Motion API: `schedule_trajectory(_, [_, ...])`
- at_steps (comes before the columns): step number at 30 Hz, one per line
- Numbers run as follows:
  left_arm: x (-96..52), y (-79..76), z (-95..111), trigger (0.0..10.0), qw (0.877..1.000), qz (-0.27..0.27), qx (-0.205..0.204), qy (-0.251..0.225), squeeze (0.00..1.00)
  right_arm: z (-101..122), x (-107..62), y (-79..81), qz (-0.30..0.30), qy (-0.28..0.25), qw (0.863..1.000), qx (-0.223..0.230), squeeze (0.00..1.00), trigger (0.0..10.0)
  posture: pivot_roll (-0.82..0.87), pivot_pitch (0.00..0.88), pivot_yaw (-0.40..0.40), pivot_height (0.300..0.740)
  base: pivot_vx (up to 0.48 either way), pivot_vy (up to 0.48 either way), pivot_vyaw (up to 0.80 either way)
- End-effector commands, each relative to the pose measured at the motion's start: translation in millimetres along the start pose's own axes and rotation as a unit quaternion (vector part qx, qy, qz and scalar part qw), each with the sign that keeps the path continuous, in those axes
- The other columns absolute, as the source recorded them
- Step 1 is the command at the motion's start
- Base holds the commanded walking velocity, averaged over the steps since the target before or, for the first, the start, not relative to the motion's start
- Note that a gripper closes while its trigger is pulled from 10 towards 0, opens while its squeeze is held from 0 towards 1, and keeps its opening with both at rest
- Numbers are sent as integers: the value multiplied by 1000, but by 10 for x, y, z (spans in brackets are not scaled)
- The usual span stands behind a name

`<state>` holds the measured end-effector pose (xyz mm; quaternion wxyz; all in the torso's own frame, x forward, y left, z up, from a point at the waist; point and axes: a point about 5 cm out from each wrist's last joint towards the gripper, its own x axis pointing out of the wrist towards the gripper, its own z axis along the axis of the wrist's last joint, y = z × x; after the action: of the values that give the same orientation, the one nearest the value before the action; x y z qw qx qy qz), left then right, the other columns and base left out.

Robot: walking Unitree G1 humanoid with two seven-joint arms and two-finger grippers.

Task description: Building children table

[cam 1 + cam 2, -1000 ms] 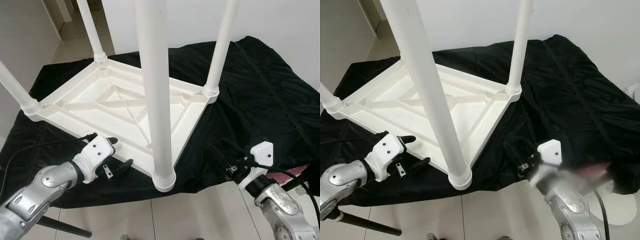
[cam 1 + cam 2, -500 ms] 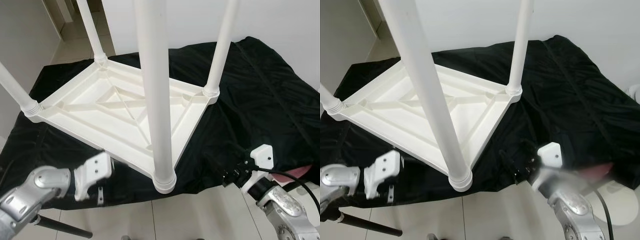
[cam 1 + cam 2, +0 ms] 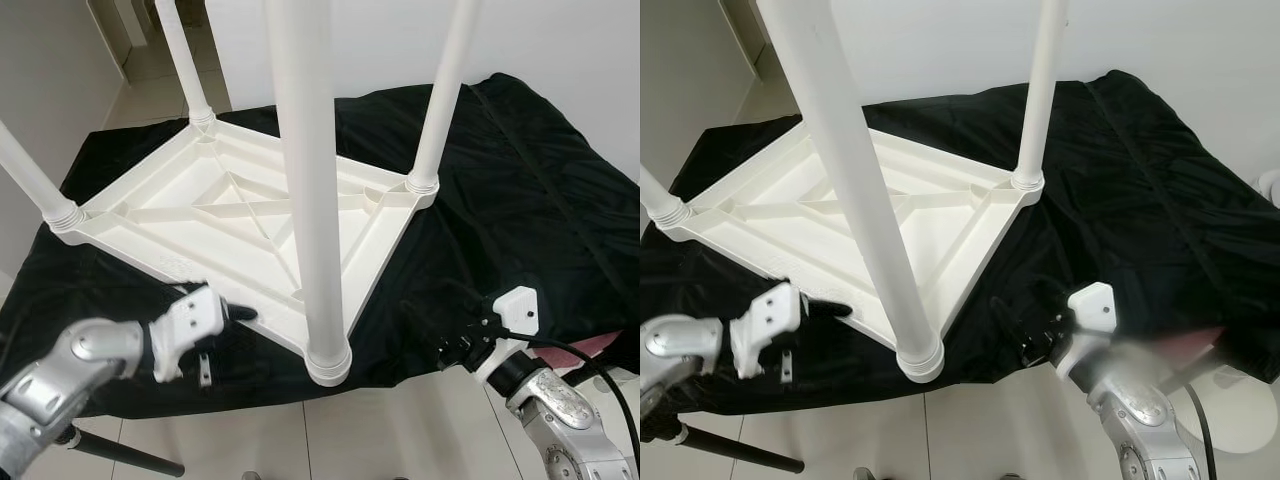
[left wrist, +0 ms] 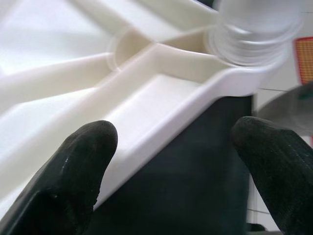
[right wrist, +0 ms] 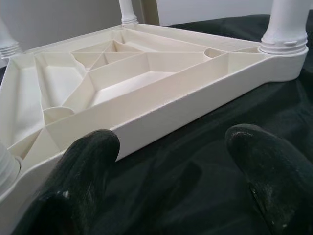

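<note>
A white plastic children's table (image 3: 230, 215) lies upside down on a surface draped in black cloth (image 3: 520, 190), its four round legs pointing up. The left gripper (image 3: 215, 335) reaches in from the near left, its silver arm bent at the elbow, black fingers spread apart at the table's near-left rim; one fingertip (image 3: 243, 313) lies against the edge of the rim, the other hangs lower beside the cloth. In the left wrist view the two black fingers (image 4: 78, 161) frame the rim's edge and the ribbed collar of the nearest leg (image 3: 310, 200), with nothing held between them. The right gripper (image 3: 445, 335) comes in from the near right, forearm angled up toward the table, fingers parted and empty above the cloth, just short of the table's near-right edge. The right wrist view looks along those fingers (image 5: 88, 171) at the ribbed underside of the tabletop, its triangular cells holding nothing. The nearest corner of the table rests just inside the cloth's front edge above a pale tiled floor (image 3: 400, 430). A white wall (image 3: 560, 50) rises behind, and a doorway opens at far left
</note>
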<state>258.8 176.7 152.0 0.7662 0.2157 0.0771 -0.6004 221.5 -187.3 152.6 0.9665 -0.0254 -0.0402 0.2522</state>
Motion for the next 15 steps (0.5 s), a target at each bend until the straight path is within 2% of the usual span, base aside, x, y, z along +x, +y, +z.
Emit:
schedule_trajectory(1, [-42,37,-23,10000,1000,-27,3,11,0,-15,-7,16,-4,-2,1000,4,0,10000,-62,108,115,740,0,0,0])
schedule_trajectory(4, [5,70,-16,10000,1000,-27,5,9,0,-17,11,48,-1,-4,1000,6,0,10000,-64,117,116,740,0,0,0])
schedule_trajectory(7, [60,25,-63,10000,999,-39,25,19,0,-29,10,51,1,-2,1000,4,0,10000,-64,117,116,740,0,0,0])
schedule_trajectory(13, [167,-8,-86,10000,998,-51,23,13,0,-12,27,22,0,-4,1000,1,0,10000,-72,112,114,740,0,0,0])
schedule_trajectory(15, [244,-18,-152,10000,998,-59,17,18,0,0,26,15,-2,-6,1000,-3,0,10000,-89,126,125,740,0,0,0])
